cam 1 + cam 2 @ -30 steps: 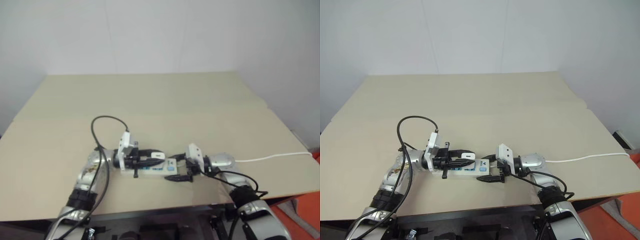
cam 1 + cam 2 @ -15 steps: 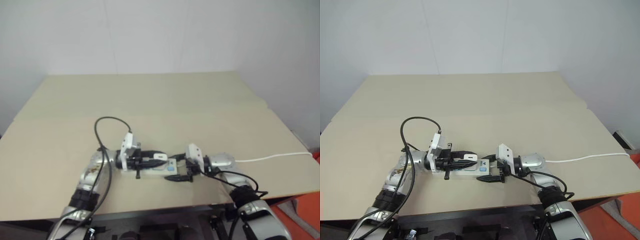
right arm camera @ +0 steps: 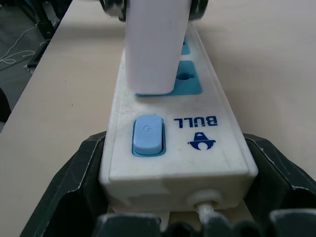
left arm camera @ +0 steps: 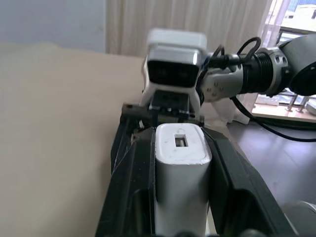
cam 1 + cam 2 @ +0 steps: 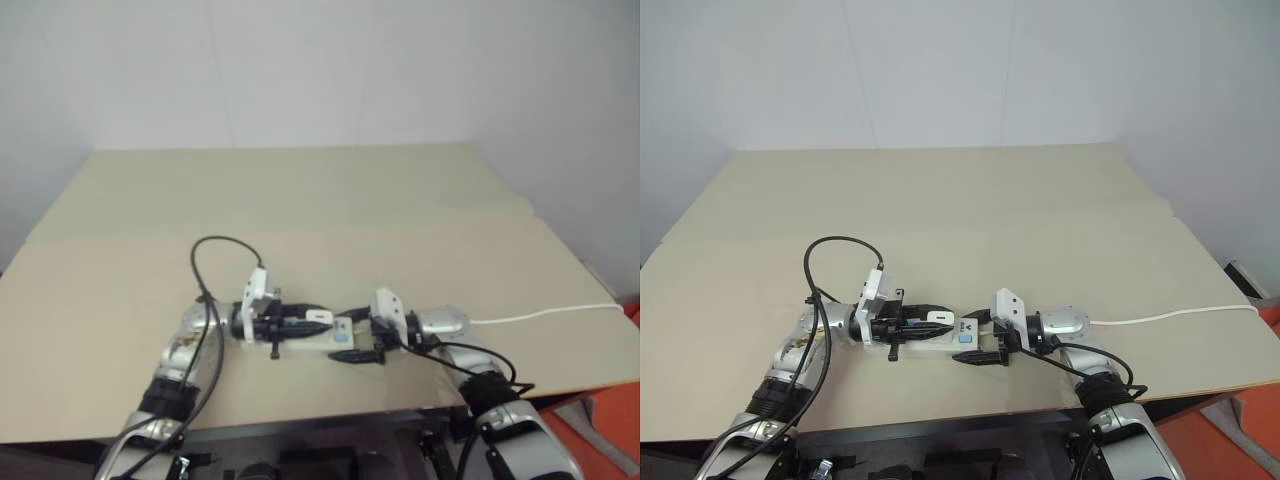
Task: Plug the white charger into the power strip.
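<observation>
The left gripper (image 4: 180, 163), pinching the white charger (image 4: 180, 173) on the power strip (image 3: 173, 113), should press squarely into the blue socket face (image 3: 170, 84) while the right gripper (image 3: 173, 197), clamped around the strip's switch end, braces it against the table (image 5: 330, 200).

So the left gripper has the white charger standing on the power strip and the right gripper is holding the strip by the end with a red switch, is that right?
Not quite: the switch is blue, not red. The right wrist view shows the blue switch on the power strip beside the right gripper. The rest holds: the left gripper is shut on the white charger, which stands on a blue socket face.
</observation>
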`<state>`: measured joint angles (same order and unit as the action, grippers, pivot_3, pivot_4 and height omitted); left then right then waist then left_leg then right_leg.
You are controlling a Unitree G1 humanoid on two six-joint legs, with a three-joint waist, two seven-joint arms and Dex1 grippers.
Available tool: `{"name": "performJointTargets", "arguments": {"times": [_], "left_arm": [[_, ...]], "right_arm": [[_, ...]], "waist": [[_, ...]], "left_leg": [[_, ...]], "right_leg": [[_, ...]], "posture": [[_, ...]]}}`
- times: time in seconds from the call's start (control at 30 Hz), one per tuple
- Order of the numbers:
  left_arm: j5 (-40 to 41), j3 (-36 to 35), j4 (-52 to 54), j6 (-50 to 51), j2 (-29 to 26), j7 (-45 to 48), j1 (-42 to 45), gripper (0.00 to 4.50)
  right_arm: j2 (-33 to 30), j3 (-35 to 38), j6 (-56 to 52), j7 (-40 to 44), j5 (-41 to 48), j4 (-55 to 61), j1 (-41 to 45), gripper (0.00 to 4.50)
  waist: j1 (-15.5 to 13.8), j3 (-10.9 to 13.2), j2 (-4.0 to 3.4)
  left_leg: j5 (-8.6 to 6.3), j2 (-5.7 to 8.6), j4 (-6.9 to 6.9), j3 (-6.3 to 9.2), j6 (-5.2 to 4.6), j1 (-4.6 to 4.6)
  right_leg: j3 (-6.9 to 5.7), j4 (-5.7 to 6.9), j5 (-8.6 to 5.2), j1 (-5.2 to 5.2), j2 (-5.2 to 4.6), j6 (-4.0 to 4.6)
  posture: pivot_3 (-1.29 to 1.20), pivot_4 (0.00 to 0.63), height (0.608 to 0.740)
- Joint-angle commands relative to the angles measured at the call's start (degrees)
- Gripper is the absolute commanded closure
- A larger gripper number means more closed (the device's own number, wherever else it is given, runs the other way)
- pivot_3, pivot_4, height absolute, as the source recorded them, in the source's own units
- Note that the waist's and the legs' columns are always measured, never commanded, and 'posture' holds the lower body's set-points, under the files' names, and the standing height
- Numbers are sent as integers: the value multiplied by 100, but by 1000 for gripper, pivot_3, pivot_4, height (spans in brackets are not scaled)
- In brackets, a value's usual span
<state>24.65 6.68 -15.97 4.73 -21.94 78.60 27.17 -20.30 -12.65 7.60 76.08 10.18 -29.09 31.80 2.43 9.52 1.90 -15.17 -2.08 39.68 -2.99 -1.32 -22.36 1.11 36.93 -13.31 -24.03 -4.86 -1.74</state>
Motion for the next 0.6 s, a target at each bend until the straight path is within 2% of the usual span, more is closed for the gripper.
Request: {"name": "performJointTargets", "arguments": {"times": [0.03,0.6], "left_arm": [[-269,-38,-399,-351,-224,140,-15,3478],[-487,38,-1520,-1091,-329,168,270,3478]], "right_arm": [[-76,-88,-100,34,-97,-21,-89,1079],[-200,-95,-125,102,-72,4,-64,1079]], "waist": [[2,0,0],[-19,-19,-16]], "left_leg": [[0,0,0,0,0,0],[-1,2,1,0,-1,15]], "right_leg": [[0,0,0,0,0,0],[-2,2,1,21,0,1]], "posture": [[0,150,740],[0,150,740]]}}
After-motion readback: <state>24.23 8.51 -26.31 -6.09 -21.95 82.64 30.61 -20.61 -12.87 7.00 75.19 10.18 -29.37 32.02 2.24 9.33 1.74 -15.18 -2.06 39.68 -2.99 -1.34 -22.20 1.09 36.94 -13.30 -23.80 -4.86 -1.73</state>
